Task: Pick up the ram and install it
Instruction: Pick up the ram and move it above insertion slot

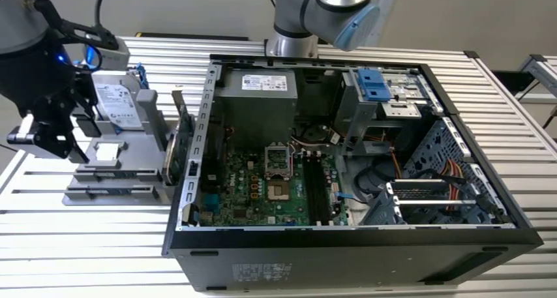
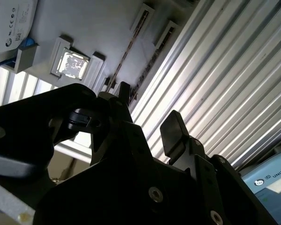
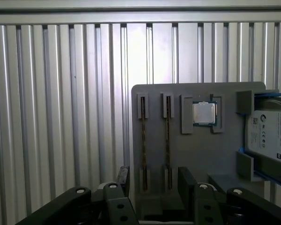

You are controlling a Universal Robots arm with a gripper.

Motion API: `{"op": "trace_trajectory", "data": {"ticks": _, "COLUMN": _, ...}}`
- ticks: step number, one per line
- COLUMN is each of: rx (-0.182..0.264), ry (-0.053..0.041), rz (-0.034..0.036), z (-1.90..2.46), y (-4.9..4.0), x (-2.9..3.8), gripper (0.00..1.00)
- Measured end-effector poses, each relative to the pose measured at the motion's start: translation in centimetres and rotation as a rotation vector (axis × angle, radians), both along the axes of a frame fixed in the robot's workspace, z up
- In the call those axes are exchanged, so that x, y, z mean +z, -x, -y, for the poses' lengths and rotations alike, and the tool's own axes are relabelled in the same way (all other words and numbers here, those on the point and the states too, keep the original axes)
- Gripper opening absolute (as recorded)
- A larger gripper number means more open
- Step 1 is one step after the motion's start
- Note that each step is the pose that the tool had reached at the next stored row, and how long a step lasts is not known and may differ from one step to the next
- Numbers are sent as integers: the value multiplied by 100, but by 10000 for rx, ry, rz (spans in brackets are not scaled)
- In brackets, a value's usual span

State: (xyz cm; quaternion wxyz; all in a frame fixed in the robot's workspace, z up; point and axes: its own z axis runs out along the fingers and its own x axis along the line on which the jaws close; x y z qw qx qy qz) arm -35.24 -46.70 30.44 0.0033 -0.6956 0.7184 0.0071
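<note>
I find my gripper (image 3: 154, 180) over the grey holder (image 3: 196, 159), jaws spread and holding nothing. The ram (image 3: 167, 140) stands on edge in its slot, with a twin stick (image 3: 144, 140) just beside it. Both line up between the fingers (image 3: 187, 180). In my judgement, the jaws should centre on one stick, square to its faces, so they do not pinch both.
</note>
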Motion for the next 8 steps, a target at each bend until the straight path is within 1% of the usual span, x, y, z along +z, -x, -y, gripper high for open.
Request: {"op": "trace_trajectory", "data": {"ticks": 8, "rx": 0, "ry": 0, "rz": 0, "z": 0, "y": 0, "x": -33, "gripper": 100}}
